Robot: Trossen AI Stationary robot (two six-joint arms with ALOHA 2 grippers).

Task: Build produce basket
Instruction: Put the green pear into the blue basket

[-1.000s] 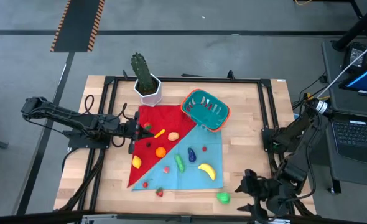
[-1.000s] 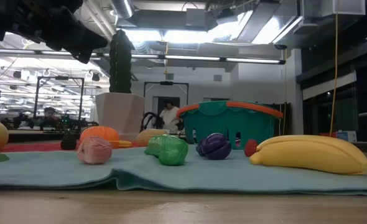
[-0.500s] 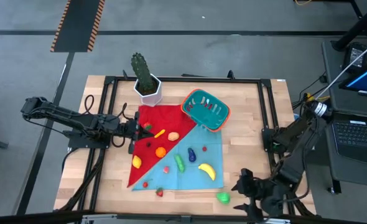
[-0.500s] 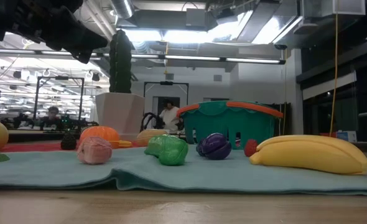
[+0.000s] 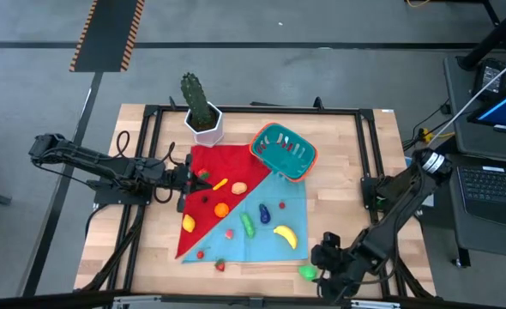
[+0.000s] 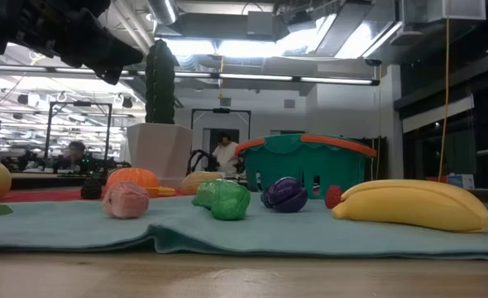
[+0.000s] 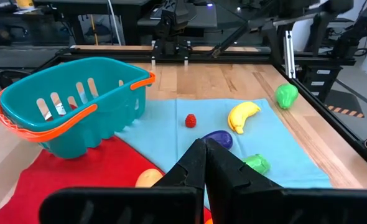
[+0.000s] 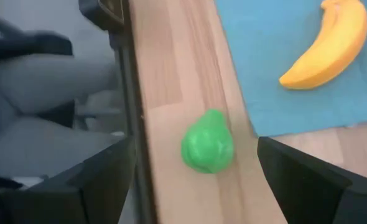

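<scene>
The teal basket (image 5: 284, 150) with an orange rim stands at the far right corner of a red and teal cloth (image 5: 236, 215). Produce lies scattered on the cloth: a banana (image 5: 285, 235), a cucumber (image 5: 248, 225), an eggplant (image 5: 264, 213), an orange (image 5: 222, 209) and a lemon (image 5: 188, 223). A green fruit (image 8: 207, 148) lies on bare wood near the table's near edge, off the cloth. My right gripper (image 8: 202, 180) hovers open above it, one finger on either side, touching nothing. My left gripper (image 7: 205, 162) waits shut over the cloth's left edge.
A white pot with a cactus (image 5: 203, 116) stands at the far left of the cloth. A black metal frame (image 5: 369, 154) runs round the table top, and its near rail (image 8: 130, 93) passes close beside the green fruit. A laptop (image 5: 493, 184) sits beyond the right edge.
My right gripper has sunk and gone along the near edge toward the table's left, tipping further down, and now stands close over the green fruit. It has stayed open. The produce and the basket have not moved.
</scene>
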